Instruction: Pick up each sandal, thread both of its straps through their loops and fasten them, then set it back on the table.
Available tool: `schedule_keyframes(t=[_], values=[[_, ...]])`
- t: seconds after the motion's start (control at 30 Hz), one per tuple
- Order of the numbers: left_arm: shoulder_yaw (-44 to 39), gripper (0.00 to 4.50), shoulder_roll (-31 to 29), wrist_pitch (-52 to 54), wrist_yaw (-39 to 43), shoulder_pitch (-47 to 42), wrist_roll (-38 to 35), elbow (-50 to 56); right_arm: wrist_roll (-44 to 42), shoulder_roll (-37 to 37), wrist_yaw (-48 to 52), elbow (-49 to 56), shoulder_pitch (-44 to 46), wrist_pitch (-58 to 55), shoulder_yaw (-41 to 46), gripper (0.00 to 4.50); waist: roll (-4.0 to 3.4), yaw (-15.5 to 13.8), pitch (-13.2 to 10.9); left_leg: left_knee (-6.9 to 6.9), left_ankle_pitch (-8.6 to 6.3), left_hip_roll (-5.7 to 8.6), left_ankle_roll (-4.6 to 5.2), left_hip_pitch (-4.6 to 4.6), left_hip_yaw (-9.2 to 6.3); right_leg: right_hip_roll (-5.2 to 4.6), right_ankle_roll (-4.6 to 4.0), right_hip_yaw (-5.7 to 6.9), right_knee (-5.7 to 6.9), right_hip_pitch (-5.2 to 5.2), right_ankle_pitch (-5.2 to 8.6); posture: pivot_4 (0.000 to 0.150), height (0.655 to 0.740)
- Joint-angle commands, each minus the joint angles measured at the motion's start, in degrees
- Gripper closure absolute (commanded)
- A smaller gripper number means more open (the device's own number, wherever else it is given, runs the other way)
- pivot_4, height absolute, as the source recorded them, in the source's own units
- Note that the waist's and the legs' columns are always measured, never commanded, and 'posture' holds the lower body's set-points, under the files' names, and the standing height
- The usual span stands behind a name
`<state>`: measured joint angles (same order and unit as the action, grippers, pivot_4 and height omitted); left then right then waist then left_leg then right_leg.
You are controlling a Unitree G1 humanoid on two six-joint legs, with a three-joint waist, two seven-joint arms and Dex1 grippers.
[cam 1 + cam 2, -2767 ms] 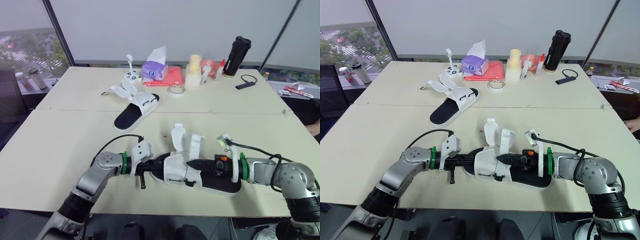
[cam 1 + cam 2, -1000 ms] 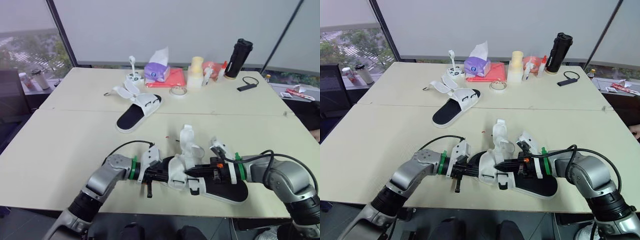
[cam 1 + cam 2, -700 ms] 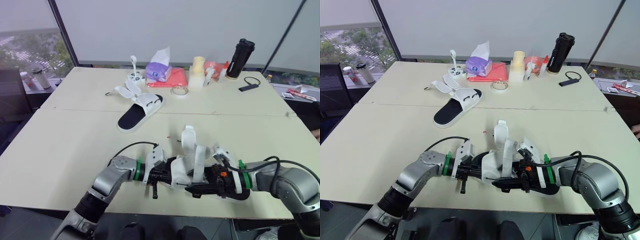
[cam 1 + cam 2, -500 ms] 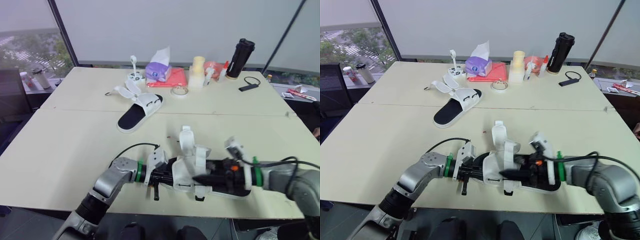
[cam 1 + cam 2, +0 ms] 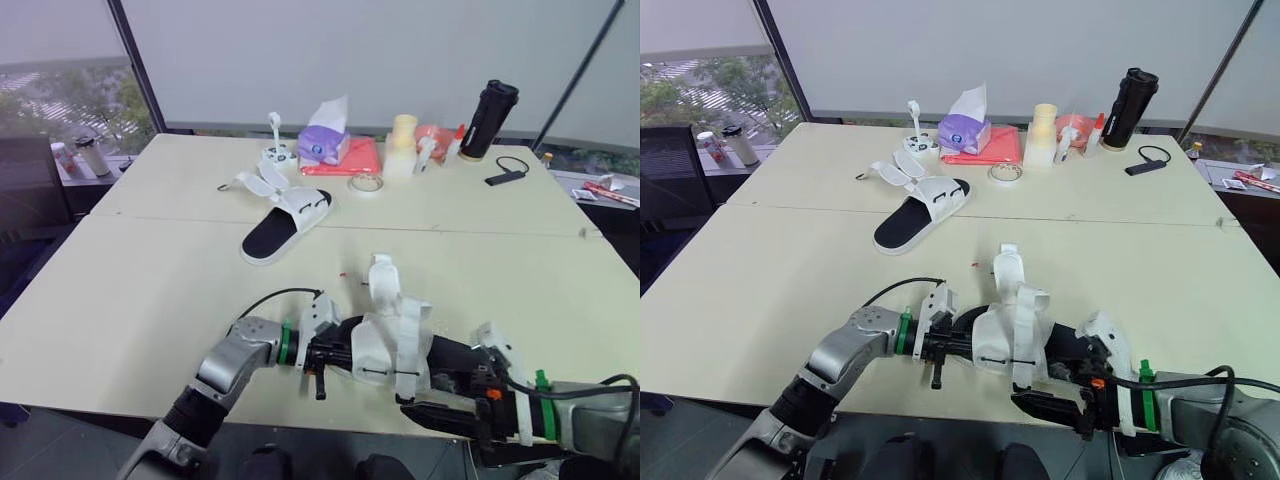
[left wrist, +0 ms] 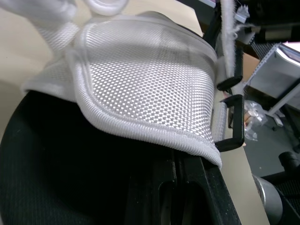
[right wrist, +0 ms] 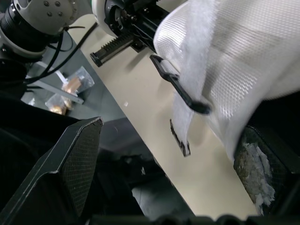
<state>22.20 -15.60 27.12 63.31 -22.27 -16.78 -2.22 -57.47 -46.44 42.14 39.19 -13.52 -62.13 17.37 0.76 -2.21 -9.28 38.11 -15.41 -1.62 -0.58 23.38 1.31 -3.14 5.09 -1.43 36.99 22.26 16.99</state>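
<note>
Right end effector (image 5: 420,412) has been pulled back to lower right, opened and empty. Sandal (image 5: 378,345), lower centre, is held clamped by left end effector (image 5: 338,352). Strap (image 5: 411,335) seemingly hangs unfastened, so fastening remains.

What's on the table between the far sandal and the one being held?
Only bare table, crossed by the seam between its two halves, plus a tiny red speck near the held sandal; seen in both eye views.
</note>
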Motion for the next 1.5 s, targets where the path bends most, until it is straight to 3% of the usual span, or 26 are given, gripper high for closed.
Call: schedule_keyframes(t=[0.03, 0.33, 0.5, 0.67, 0.9, 1.07, 1.3, 1.5], values=[[1.0, 4.5, -0.5, 0.8, -1.5, 0.6, 1.5, -1.8, -2.1, 0.1, -0.5, 1.1, -0.8, 0.3, 0.0, 0.13, 0.0, 0.0, 0.0, 0.0, 0.0, 0.0, 0.0, 0.0, 0.0, 0.0, 0.0, 0.0, 0.0, 0.0, 0.0, 0.15, 0.74], [0.9, 4.5, -0.9, 1.1, -1.7, 1.3, 1.6, -1.8, -0.8, -3.9, -0.3, -3.6, 0.2, 2.4, 9.4, 0.13, -0.01, 0.0, 0.0, 0.0, 0.0, 0.0, 0.0, 0.0, 0.01, 0.0, 0.0, -0.01, 0.0, 0.01, 0.0, 0.15, 0.74], [-2.2, 4.5, 5.0, -2.6, -7.3, -0.5, 1.8, -6.8, 3.9, -2.1, -1.4, -5.5, 3.1, 6.5, 3.8, 0.13, -0.01, -0.2, 0.0, 0.0, 0.0, 0.01, 0.0, -0.01, 0.0, 0.0, 0.0, -0.01, -0.02, -0.02, 0.0, 0.15, 0.74], [-2.1, 4.5, 9.6, -7.3, -7.8, -3.7, 2.5, -12.8, 4.8, -3.3, 0.2, -8.2, 3.6, 7.4, 5.3, 0.13, 0.01, -0.2, 0.0, 0.12, 0.0, 0.28, 0.01, 0.05, 0.01, -0.24, 0.01, -0.03, -0.03, -0.07, 0.0, 0.15, 0.74], [-1.0, 4.5, 11.6, -9.7, -6.1, -5.9, 3.6, -18.6, 3.5, -6.1, 2.6, -9.6, 1.2, 6.2, 11.2, 0.13, 0.0, -0.3, 0.0, 0.1, -0.01, 0.46, 0.03, 0.08, -0.01, -0.38, 0.14, -0.02, -0.03, -0.07, -0.07, 0.15, 0.74], [-0.9, 4.5, 8.3, -8.0, -4.0, -3.5, 3.7, -16.3, -5.8, -6.9, 6.0, -3.2, -7.3, 0.2, 17.2, 0.13, 0.02, 0.0, 0.0, 0.06, -0.03, 0.53, 0.07, 0.09, -0.08, -0.44, 0.2, -0.01, -0.03, -0.1, -0.03, 0.15, 0.74], [0.1, 4.5, 4.3, -3.1, -1.7, -0.6, 2.3, -9.0, -11.7, -5.4, 3.5, 3.5, -11.9, -0.5, 15.5, 0.13, 0.01, 0.8, 0.0, -0.07, -0.06, 0.22, 0.11, 0.01, -0.04, -0.21, 0.27, 0.02, -0.02, -0.04, -0.01, 0.15, 0.74], [2.4, 4.5, 1.5, 2.7, 1.2, 0.5, 0.6, -3.4, -6.0, -3.6, 0.0, 3.8, -10.8, 2.4, 7.5, 0.13, 0.01, 1.4, 0.0, -0.12, -0.08, 0.1, 0.12, 0.03, -0.09, -0.06, 0.35, 0.04, -0.02, 0.0, 0.06, 0.15, 0.74]])
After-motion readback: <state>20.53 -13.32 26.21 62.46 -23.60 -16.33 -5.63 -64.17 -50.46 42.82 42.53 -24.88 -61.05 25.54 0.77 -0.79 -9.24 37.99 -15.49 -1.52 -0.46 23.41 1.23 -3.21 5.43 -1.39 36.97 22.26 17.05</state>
